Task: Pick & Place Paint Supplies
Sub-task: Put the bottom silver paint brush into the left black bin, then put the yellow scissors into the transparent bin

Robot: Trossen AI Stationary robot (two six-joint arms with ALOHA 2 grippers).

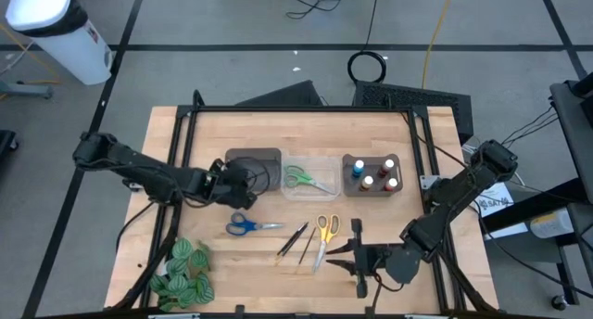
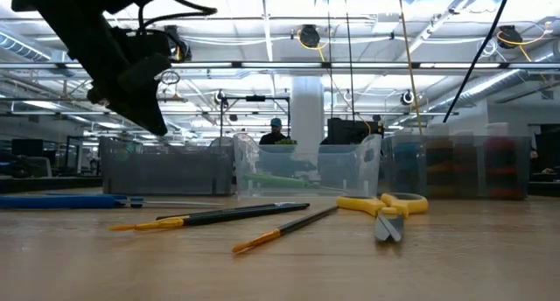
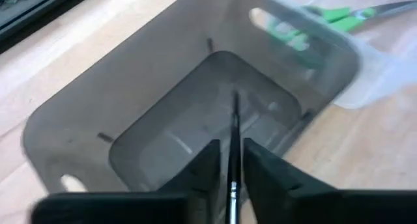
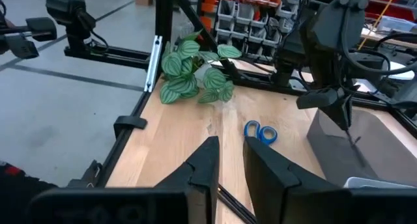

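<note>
I run the rig from afar. Nearest me in the low view, three brushes (image 2: 219, 215) lie on the table (image 2: 280, 266), tips towards me, with the yellow scissors (image 2: 385, 210) just beside them. The blue scissors (image 1: 248, 225) lie near the front too, left of the brushes.

The right gripper (image 4: 229, 160) waits high over the table's front, near the yellow scissors. Its fingers stand slightly apart with nothing between them.

The step in hand: the left gripper (image 3: 231, 160) hangs above the grey bin (image 3: 85, 113) with a fourth brush (image 3: 234, 129) between its fingers, bristle end pointing down into the bin. I cannot tell whether the jaws are clamped on the brush or starting to part. To do this well, I judge I should keep the brush centred over the bin's floor, clear of the rim, part the fingers fully, then lift straight up so the brush does not snag.

Farther back, the green scissors (image 1: 301, 178) lie in the clear bin (image 1: 329, 161), and the third bin (image 1: 349, 163) holds four bottles (image 1: 373, 174).

Count: four brushes, three scissors, four bottles, three bins, one leafy plant (image 1: 181, 273).
</note>
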